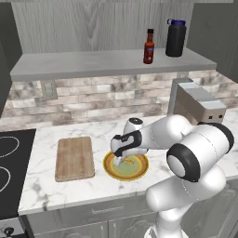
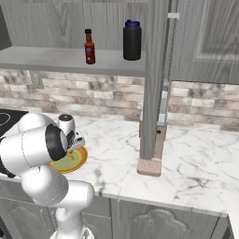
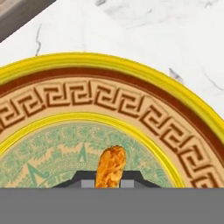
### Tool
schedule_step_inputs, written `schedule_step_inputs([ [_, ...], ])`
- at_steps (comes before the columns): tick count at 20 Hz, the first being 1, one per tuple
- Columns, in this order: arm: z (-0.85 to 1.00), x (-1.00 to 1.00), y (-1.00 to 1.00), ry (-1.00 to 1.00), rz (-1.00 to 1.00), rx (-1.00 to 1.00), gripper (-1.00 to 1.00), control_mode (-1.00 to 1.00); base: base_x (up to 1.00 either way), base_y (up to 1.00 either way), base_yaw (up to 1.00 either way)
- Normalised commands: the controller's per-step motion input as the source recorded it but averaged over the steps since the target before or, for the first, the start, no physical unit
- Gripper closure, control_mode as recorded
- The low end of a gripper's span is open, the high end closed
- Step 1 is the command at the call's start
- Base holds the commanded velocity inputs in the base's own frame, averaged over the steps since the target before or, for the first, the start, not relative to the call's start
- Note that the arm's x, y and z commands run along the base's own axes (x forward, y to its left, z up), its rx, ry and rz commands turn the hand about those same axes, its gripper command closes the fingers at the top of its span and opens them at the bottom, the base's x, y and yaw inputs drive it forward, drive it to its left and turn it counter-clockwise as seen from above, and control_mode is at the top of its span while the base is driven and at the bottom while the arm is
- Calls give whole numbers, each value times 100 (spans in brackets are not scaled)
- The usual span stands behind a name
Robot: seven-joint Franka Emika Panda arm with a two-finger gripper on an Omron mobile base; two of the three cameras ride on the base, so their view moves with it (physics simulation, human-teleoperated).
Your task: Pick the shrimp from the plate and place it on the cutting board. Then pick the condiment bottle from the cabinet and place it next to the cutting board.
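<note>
The fingers [image 3: 109,183] are clamped on the small orange curved shrimp [image 3: 110,166], just above the yellow-rimmed, green-centred round plate [image 3: 131,113]. Nothing is delivered yet. The light wooden rectangular cutting board [image 1: 74,158] lies bare beside them, and the slim dark red condiment bottle [image 1: 148,46] waits on the grey shelf.

a glossy, ceramic-looking plate [image 3: 131,70] with a yellow rim sits on a polished white marble worktop [image 1: 69,186], beside a matt wooden cutting board [image 1: 74,158]; above, a dull grey stone-like cabinet [image 1: 93,62] fronts wood-grain panelling and rough brick tile.

No readable text or numbers; condiment bottle [image 1: 148,47] label too small to read
</note>
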Motion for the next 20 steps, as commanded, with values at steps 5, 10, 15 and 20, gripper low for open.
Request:
schedule_step_inputs([
  [5,11,-8,0,-1,0,0,100,-100,0,0,0],
  [10,8,-10,0,-1,0,0,100,-100,0,0,0],
  [15,10,-10,3,0,0,0,100,-100,0,0,0],
  [20,12,-3,2,0,0,0,100,-100,0,0,0],
])
